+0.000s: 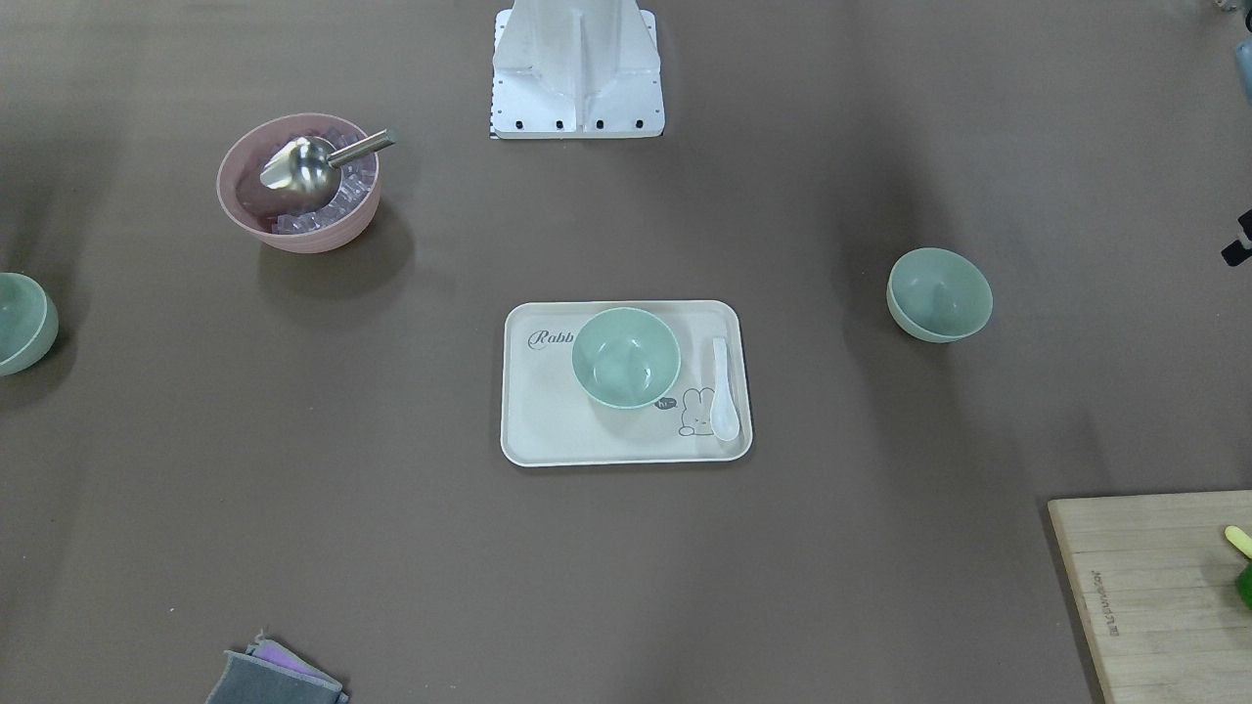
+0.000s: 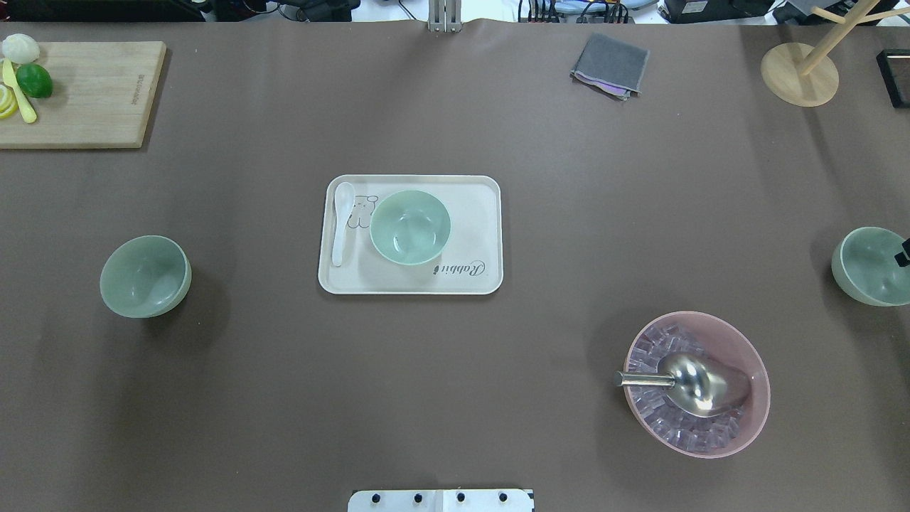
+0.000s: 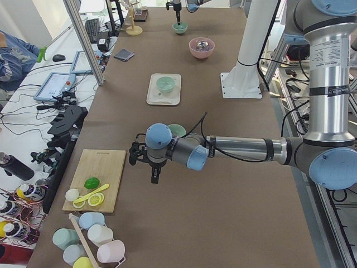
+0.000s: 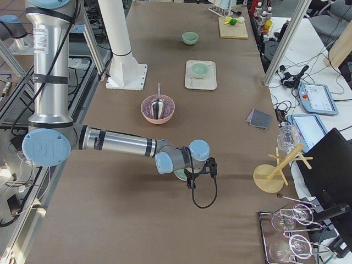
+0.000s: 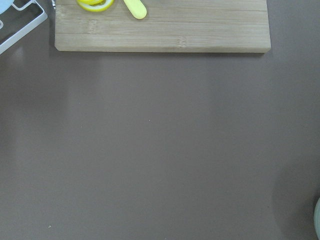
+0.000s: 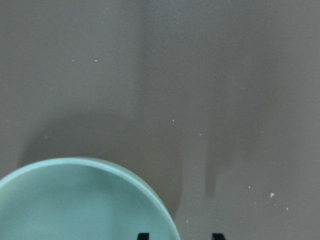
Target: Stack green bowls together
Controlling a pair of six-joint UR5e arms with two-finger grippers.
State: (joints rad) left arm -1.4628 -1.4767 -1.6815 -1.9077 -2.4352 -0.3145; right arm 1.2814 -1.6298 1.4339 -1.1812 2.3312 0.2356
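Observation:
Three pale green bowls stand apart. One [image 2: 410, 227] sits on the cream tray [image 2: 469, 277] at the table's middle. One [image 2: 146, 276] stands on the left and one [image 2: 871, 265] at the right edge. My right gripper [image 6: 178, 236] hovers over the right bowl [image 6: 80, 200]; its fingertips are apart, one inside the rim and one outside, and it is closing on the rim. My left gripper [image 3: 154, 177] hangs over bare table beyond the left bowl [image 3: 177, 129]. Its jaws are open.
A pink bowl [image 2: 698, 384] with ice cubes and a metal scoop stands front right. A white spoon [image 2: 342, 222] lies on the tray. A cutting board [image 2: 85, 92] with lime is far left, a grey cloth [image 2: 610, 65] and a wooden stand [image 2: 800, 71] far right.

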